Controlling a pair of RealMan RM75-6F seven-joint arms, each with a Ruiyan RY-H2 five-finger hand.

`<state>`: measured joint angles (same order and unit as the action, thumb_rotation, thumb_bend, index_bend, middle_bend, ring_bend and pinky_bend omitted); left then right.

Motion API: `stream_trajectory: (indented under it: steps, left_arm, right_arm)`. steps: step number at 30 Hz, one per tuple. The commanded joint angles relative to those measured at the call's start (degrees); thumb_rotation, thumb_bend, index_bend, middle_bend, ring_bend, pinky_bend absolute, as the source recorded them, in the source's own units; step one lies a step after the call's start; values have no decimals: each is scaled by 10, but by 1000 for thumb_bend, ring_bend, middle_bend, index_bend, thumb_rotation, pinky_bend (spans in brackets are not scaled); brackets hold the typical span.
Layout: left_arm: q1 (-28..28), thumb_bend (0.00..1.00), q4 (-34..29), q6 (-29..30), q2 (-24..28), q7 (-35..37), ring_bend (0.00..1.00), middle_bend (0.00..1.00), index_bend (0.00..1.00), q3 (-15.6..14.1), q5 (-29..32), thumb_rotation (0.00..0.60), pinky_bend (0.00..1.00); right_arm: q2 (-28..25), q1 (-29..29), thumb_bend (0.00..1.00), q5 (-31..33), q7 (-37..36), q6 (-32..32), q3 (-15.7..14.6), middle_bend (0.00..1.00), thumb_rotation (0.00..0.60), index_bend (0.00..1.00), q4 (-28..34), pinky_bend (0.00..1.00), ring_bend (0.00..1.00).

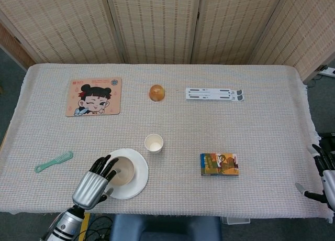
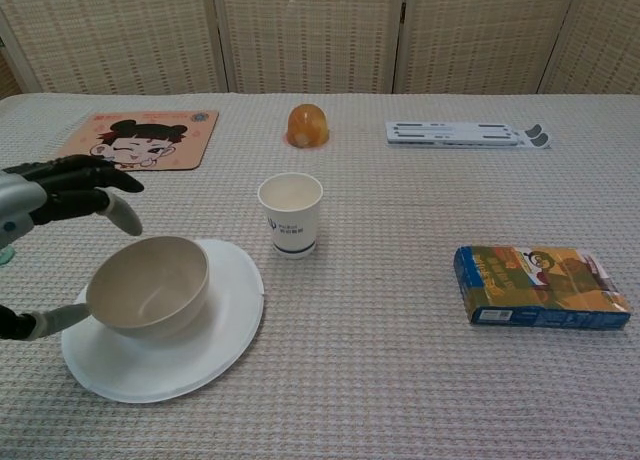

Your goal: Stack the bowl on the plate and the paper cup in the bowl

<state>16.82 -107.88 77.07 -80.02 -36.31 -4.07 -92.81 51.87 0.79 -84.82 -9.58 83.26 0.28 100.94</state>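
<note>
A beige bowl (image 2: 148, 284) (image 1: 123, 170) rests on the white plate (image 2: 200, 350) (image 1: 139, 174) near the table's front left. The white paper cup (image 2: 291, 213) (image 1: 154, 143) stands upright just right of the plate and behind it. My left hand (image 2: 62, 202) (image 1: 94, 182) hovers at the bowl's left side, fingers spread, holding nothing. Its thumb (image 2: 55, 319) lies low by the plate's left rim. My right hand (image 1: 325, 177) shows only partly at the head view's right edge, off the table, with fingers apart.
A green comb (image 1: 54, 161) lies left of the plate. Further back are a cartoon mat (image 1: 94, 96), an orange round object (image 1: 157, 92) and a white stand (image 1: 214, 94). A colourful box (image 1: 219, 164) lies at the front right.
</note>
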Motion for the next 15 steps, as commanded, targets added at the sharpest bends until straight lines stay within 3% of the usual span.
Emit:
stream_trajectory:
  steps: [1, 7, 15]
  left_arm:
    - [0, 296, -42, 10, 33, 2, 0, 139, 296, 14, -3, 600, 160]
    - [37, 296, -57, -43, 45, 50, 0, 139, 319, 53, 41, 600, 160]
    - [124, 293, -38, -161, 42, 64, 0, 124, 282, 123, 155, 600, 160]
  right_arm:
    - [0, 0, 214, 0, 1, -1, 0, 0, 600, 1, 0, 0, 0]
    - [0, 0, 214, 1, 3, -1, 1, 0, 600, 1, 2, 0, 0]
    - [0, -2, 214, 18, -2, -7, 7, 0, 600, 1, -2, 0, 0]
